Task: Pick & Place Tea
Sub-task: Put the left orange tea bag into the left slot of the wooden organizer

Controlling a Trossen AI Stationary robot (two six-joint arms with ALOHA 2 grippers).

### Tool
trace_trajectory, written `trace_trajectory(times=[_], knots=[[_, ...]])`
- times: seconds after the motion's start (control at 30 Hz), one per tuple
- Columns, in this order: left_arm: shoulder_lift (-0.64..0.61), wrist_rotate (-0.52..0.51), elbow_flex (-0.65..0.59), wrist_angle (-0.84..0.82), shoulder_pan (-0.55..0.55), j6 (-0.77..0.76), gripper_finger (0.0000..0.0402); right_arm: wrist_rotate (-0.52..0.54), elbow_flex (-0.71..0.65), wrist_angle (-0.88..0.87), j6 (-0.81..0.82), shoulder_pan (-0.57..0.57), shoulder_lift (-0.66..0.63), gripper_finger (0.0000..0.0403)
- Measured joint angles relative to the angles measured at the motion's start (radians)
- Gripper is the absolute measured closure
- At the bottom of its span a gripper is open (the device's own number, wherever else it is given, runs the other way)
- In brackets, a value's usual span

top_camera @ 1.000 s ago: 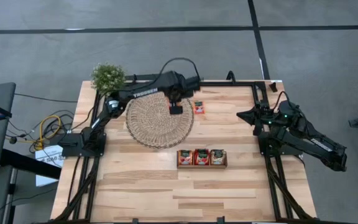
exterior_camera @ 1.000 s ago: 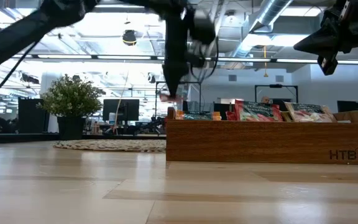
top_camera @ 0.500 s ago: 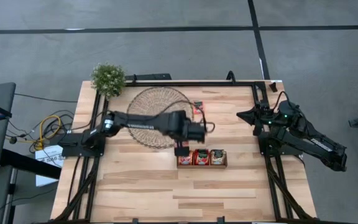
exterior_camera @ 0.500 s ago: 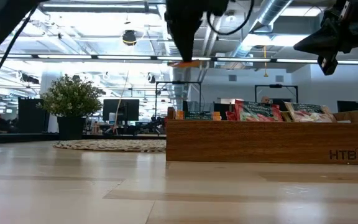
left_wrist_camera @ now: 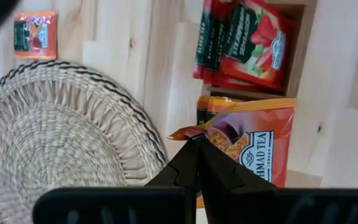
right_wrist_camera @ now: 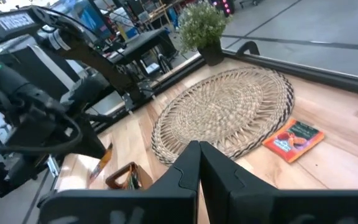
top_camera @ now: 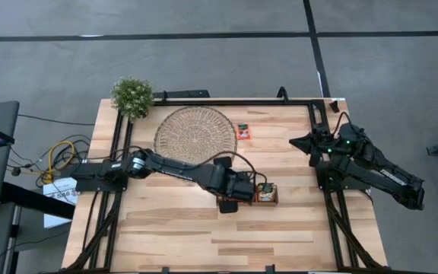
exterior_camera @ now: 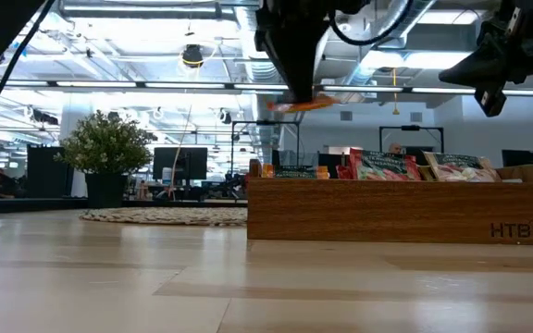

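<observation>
Two views split the evidence: the left wrist view showed the orange sachet (left_wrist_camera: 247, 146) pinched at its corner, while the high view hid it under the arm
Low view: the same sachet (exterior_camera: 296, 104) hung flat in the air above the wooden tray (exterior_camera: 401, 211), clear of the packets standing in it
High view only: one compartment of the tray (top_camera: 265, 193) showed, the rest covered by the left arm
Loose sachet: a red one (top_camera: 243, 131) lay on the bare surface just beside the round woven mat (top_camera: 195, 135), apart from the tray
Surface: pale wood planks (top_camera: 280, 228) with a small potted plant (top_camera: 132, 95) at a far corner
Room: grey floor around the rig; beyond the surface, an open office with monitors and ceiling lights
Left claw (left_wrist_camera: 196, 142): closed on the orange sachet, its arm reaching low across the surface from the left, past the mat, to above the tray
Right claw (right_wrist_camera: 199, 149): closed with nothing in it, its arm folded at the right edge, well apart from the tray
</observation>
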Motion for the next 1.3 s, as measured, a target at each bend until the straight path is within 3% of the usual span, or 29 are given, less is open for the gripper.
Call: trace_trajectory(times=[0.7, 1.3], knots=[[0.115, -0.173, 0.0, 0.001, -0.025, 0.212, 0.0401, 0.001, 0.0, -0.009, 0.0, 0.0, 0.0, 0.0403], [0.131, -0.187, 0.0, 0.013, -0.025, 0.242, 0.0401, 0.002, 0.0, -0.01, 0.0, 0.0, 0.0, 0.0403]])
